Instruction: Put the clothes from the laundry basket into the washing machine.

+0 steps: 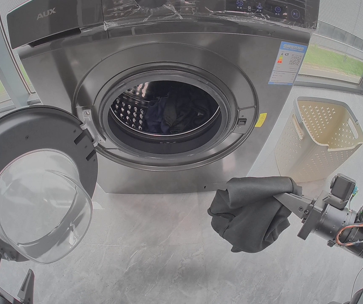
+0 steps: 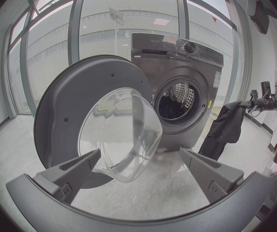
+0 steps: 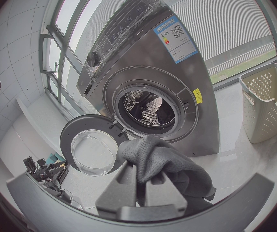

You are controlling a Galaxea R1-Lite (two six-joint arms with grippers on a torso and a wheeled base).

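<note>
Ahead of right gripper (image 1: pixel 283 198), which clamped a dark grey garment (image 1: pixel 249 216): washing machine (image 1: pixel 54 72) bearing blue-edged label (image 1: pixel 287 63) and yellow sticker (image 1: pixel 261 119); fingers of left gripper (image 2: pixel 138 155) stood apart.

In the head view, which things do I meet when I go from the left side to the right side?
The open door → drum → dark garment → laundry basket.
</note>
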